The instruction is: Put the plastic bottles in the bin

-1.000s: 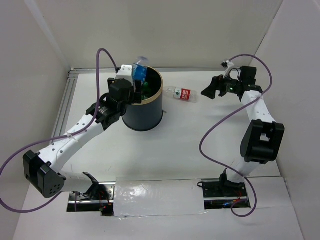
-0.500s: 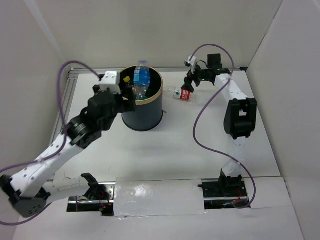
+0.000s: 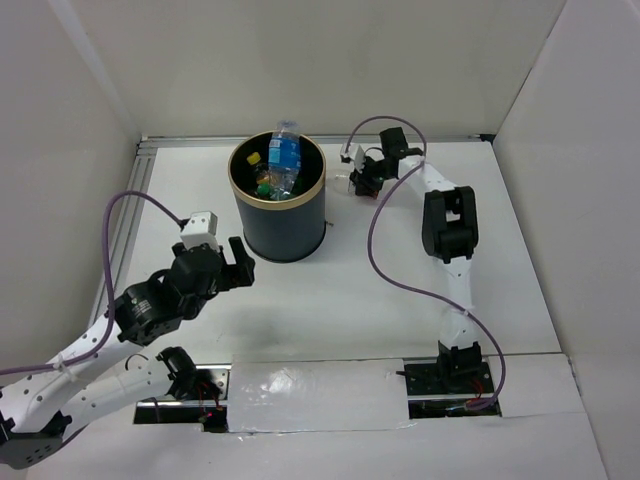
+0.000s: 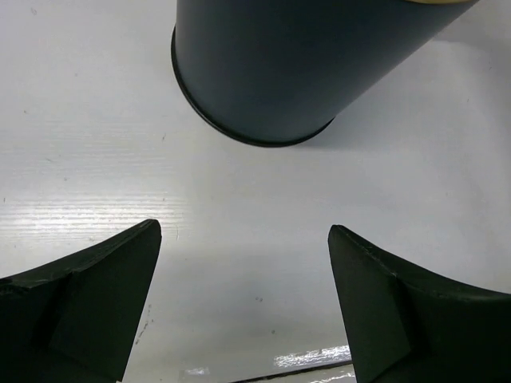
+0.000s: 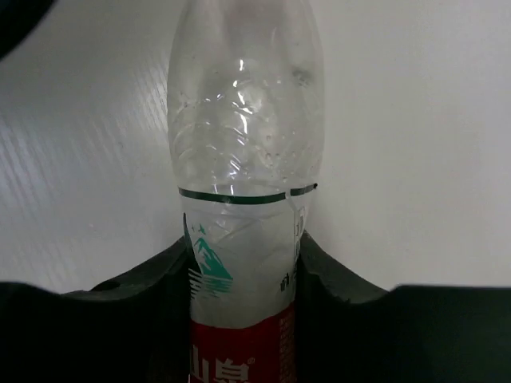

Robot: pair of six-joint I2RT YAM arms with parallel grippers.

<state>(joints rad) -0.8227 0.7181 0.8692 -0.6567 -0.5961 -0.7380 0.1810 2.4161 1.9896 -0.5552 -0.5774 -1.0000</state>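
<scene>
The right tool (image 3: 362, 180) is clamped on the red-and-white labelled bottle (image 5: 243, 199), which lies on the white tabletop (image 3: 350, 290) just right of the bin (image 3: 285, 225) and is mostly hidden from above by the tool. The upright bin holds a blue-labelled bottle (image 3: 285, 150) that pokes above its rim, and a purple cable (image 3: 372, 240) loops beside the right arm. The left tool (image 3: 243, 265) has its fingers spread wide around nothing, near the bin's front wall.
</scene>
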